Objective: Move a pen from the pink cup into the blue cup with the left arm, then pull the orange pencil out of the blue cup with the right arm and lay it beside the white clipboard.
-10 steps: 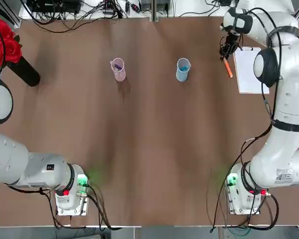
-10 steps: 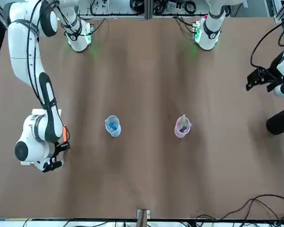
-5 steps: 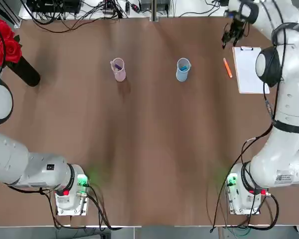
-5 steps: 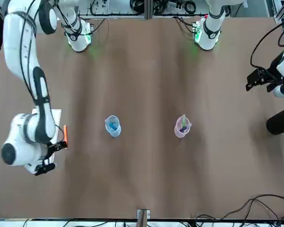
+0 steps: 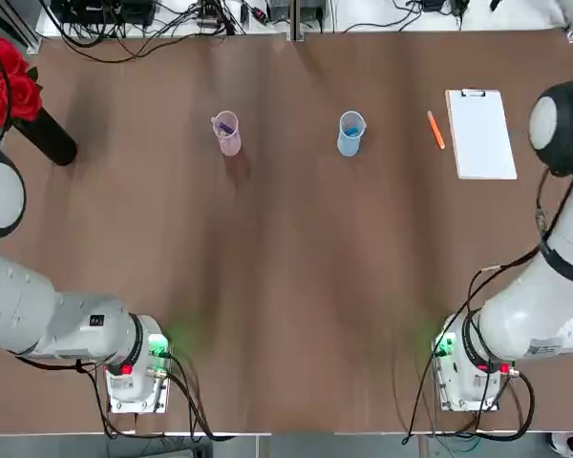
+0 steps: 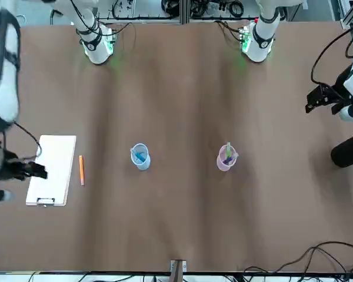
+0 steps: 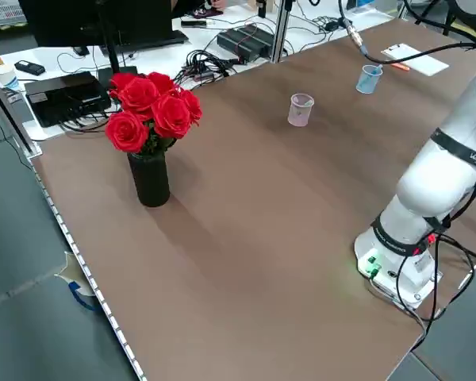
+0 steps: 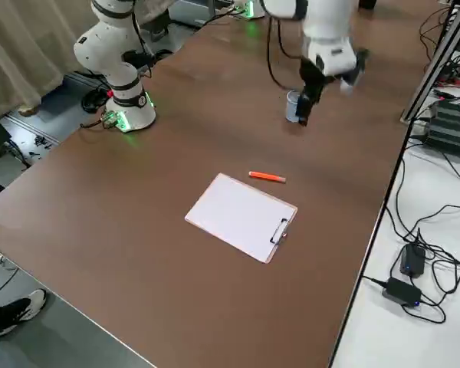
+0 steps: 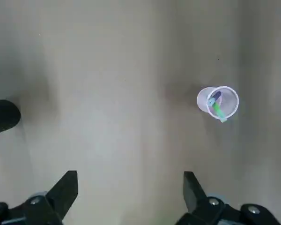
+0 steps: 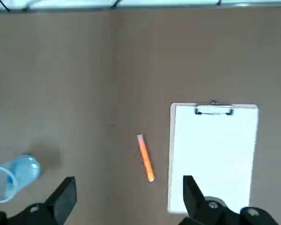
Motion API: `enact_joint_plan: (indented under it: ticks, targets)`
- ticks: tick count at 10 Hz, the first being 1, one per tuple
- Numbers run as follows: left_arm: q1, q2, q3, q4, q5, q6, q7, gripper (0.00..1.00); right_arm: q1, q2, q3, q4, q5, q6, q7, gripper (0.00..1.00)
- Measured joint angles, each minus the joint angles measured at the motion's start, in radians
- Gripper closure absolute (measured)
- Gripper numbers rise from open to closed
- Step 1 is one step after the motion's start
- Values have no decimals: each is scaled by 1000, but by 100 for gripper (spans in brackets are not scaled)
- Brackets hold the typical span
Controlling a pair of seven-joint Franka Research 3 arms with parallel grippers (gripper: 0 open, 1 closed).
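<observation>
Left gripper (image 9: 129, 183): held above the table near the black vase, fingers apart, gripping nothing.
Pink cup (image 9: 218, 102): well inboard of left gripper; showing green pen (image 9: 218, 111) in left wrist view, not in top view.
Blue cup (image 10: 14, 177): farther inboard, between grippers; could tip if brushed by a low swing.
Orange pencil (image 10: 146, 158): lying inboard of right gripper, beside clipboard (image 10: 213, 154); could roll if nudged.
Right gripper (image 10: 130, 183): open, empty; visible in front view, missing from top view.
</observation>
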Motion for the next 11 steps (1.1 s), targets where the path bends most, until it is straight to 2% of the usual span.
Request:
enact_joint_plan:
  ticks: [1, 3, 4, 8, 11]
  targets:
    - [0, 0, 3, 1, 0, 1, -17, 1, -5, -61, 41, -4, -44, -31, 86, 0]
    - [-1, -3, 17, 2, 0, 2, -32, 1, -37, -168, 173, -22, -134, -84, 234, 0]
    - [-5, -7, 30, 2, 0, 2, -35, 1, -57, -207, 216, -39, -148, -96, 262, 0]
    - [-19, -22, 48, 2, 7, 1, -78, 1, -113, -306, 230, -173, -150, -87, 272, 0]
    - [-20, -22, 48, 2, 8, 1, -78, 1, -121, -310, 233, -198, -150, -67, 272, 0]
